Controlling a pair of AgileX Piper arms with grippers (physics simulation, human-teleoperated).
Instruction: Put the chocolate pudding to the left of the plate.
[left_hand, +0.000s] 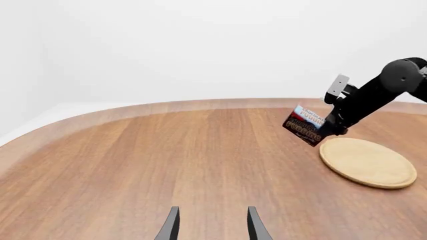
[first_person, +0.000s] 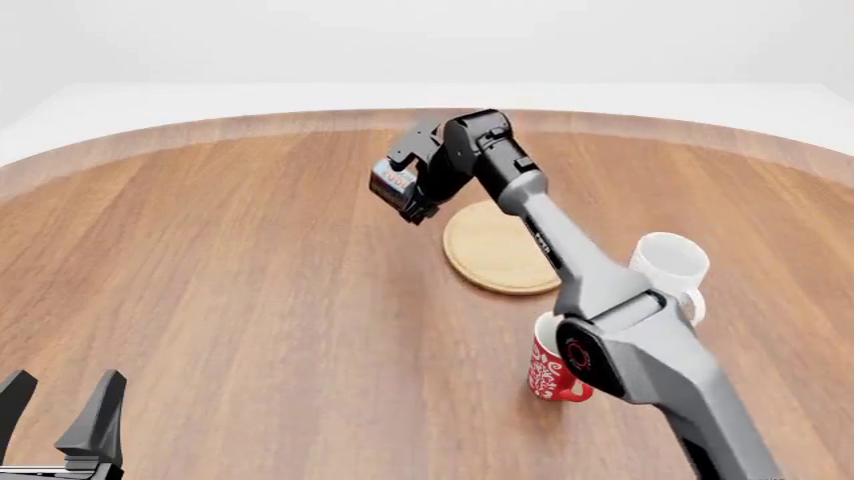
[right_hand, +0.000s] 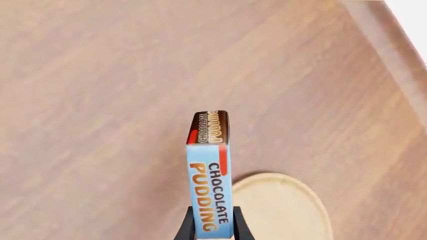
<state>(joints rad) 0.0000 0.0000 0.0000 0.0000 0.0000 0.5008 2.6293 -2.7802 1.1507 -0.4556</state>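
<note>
The chocolate pudding (first_person: 394, 184) is a small brown carton with a blue band, held in the air above the table just left of the plate's far-left edge. My right gripper (first_person: 416, 192) is shut on it. In the right wrist view the chocolate pudding (right_hand: 209, 172) sits clamped between the two fingers (right_hand: 185, 229), with the plate (right_hand: 280, 205) below and beside it. The plate (first_person: 497, 248) is a round tan wooden disc. From the left wrist the chocolate pudding (left_hand: 305, 125) and the plate (left_hand: 367, 161) both show. My left gripper (first_person: 60, 410) stands open and empty at the near left.
A red patterned mug (first_person: 550, 372) stands near the right arm's base link, and a white mug (first_person: 667, 268) stands right of the plate. The table's curved far edge (first_person: 267, 122) runs behind the plate.
</note>
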